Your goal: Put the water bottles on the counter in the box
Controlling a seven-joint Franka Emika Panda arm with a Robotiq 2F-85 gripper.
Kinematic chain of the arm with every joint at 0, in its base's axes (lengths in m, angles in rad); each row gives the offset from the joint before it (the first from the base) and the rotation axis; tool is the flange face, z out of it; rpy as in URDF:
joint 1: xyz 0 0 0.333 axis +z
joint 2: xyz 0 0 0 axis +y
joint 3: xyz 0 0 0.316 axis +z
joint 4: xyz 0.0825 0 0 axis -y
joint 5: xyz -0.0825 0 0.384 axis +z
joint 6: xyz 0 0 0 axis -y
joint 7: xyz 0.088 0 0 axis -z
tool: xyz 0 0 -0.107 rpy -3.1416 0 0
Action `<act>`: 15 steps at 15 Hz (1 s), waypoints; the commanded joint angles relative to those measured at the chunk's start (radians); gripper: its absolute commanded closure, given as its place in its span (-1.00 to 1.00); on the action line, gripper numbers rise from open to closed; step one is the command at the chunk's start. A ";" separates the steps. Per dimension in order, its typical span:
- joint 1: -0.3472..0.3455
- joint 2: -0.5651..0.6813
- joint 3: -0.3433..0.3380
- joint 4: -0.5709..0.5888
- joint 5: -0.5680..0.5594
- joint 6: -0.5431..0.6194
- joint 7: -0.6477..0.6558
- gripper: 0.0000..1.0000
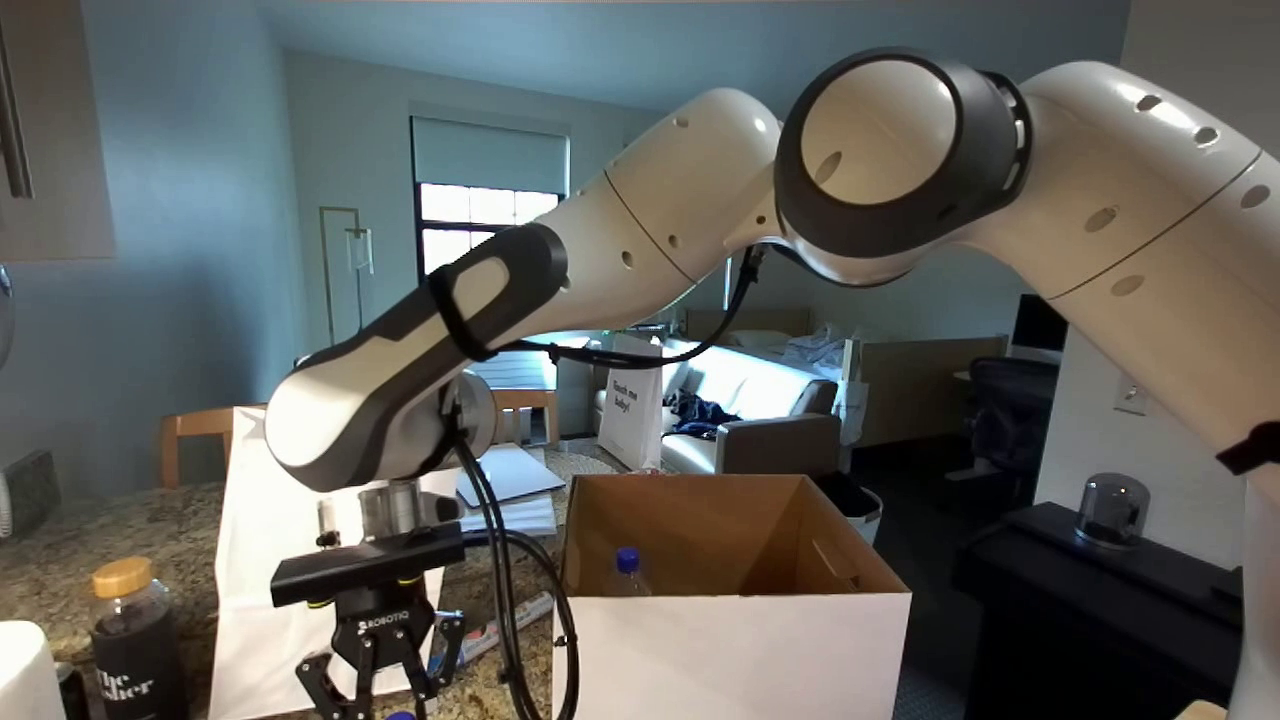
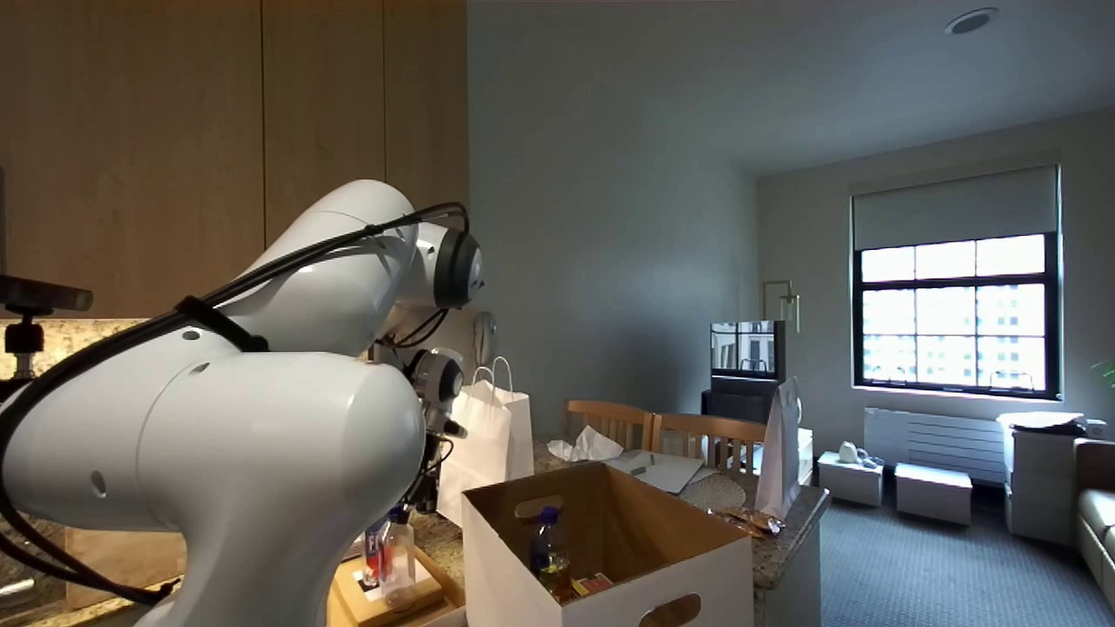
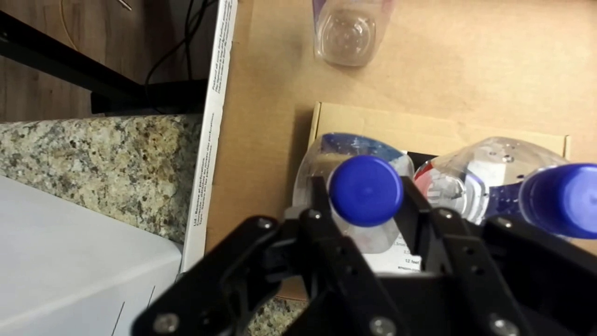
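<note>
My gripper (image 1: pixel 392 700) is low over the dark speckled counter (image 1: pixel 60 555). In the wrist view its fingers lie against both sides of a blue cap on a clear water bottle (image 3: pixel 366 190). This bottle stands over a small flat carton; it is not lifted. A second blue-capped bottle (image 3: pixel 559 200) is close on the right, and a third clear bottle (image 3: pixel 350 35) is at the top. Bottles also show beside the arm in an exterior view (image 2: pixel 399 566). The open box (image 1: pixel 730 655) holds one blue-capped bottle (image 1: pixel 628 572) and also shows in an exterior view (image 2: pixel 501 566).
The bottles sit in a shallow cardboard tray (image 3: pixel 261 84). White paper bags (image 2: pixel 475 435) stand behind the box. A dark bottle with a wooden lid (image 1: pixel 135 640) stands on the counter. A small yellow-red packet (image 2: pixel 592 583) lies in the box. Papers (image 1: pixel 510 480) lie farther back.
</note>
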 commanded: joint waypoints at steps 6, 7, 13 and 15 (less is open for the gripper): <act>-0.017 -0.068 -0.004 -0.050 0.044 -0.041 0.003 0.68; -0.019 -0.100 -0.009 -0.074 0.042 -0.032 0.010 0.68; -0.091 -0.353 0.003 -0.192 0.125 -0.085 -0.005 0.68; -0.111 -0.438 -0.009 -0.201 0.148 -0.108 0.026 0.69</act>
